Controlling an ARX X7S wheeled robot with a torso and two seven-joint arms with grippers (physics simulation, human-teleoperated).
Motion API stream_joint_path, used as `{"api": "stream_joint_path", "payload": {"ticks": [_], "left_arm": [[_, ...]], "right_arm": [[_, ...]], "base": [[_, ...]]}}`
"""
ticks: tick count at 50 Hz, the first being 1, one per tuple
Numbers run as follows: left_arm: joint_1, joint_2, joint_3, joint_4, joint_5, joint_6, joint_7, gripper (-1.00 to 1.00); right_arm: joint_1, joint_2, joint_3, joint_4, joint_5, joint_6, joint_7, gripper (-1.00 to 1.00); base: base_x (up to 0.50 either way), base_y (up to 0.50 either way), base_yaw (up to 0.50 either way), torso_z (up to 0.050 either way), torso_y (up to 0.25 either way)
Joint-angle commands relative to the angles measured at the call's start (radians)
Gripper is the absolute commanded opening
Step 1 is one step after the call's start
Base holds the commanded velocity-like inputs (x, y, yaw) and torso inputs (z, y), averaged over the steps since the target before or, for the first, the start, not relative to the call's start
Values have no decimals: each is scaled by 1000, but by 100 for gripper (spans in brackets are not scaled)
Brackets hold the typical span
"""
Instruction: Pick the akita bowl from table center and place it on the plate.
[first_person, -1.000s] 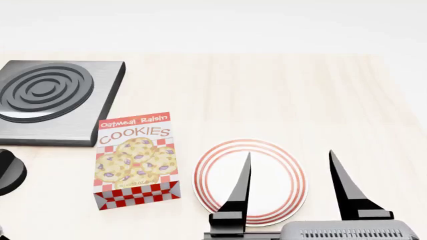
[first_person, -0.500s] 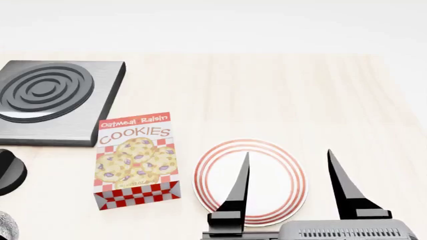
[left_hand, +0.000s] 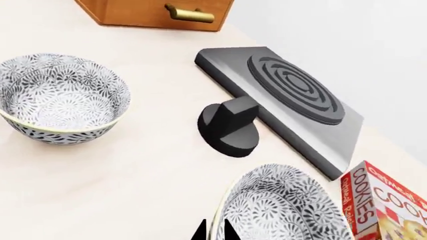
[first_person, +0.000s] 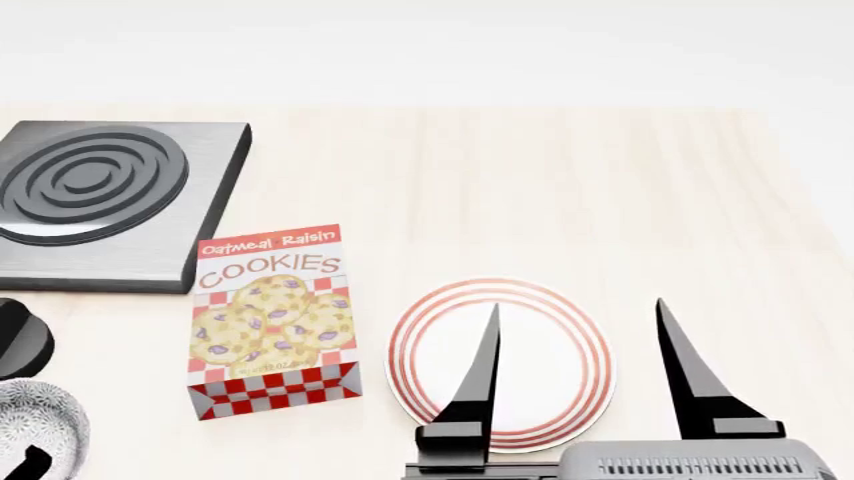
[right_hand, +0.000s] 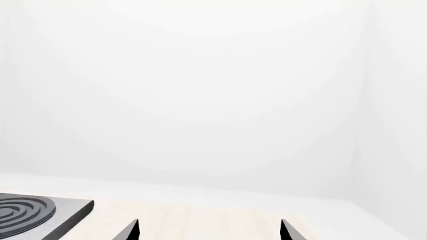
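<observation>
Akita bowl is at the head view's lower-left corner, left end effector clenched on its rim: 2 black fingertips straddle the edge in the left wrist view. It looks lifted, can't confirm. Plate is bare, well apart, past the cookie box. Right end effector hangs released over the plate, holding nothing. 2nd speckled bowl sits on the worktop beyond the black knob. Grasp looks done; transfer and release remain.
</observation>
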Motion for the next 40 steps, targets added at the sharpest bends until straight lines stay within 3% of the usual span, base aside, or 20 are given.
{"api": "stream_joint_path", "payload": {"ticks": [1,23,40], "left_arm": [[0,-28,48,123,-5,-37,-1,-100],[-29,-101,169,266,160,-5,57,-100],[-80,-155,288,325,321,72,176,-100]], "right_arm": [[1,4,0,-2,6,1,5,100],[5,10,-6,-2,12,-1,14,100],[7,18,-6,-21,24,9,21,100]], "base": [[0,0,0,0,0],[0,0,0,0,0],[0,0,0,0,0]]}}
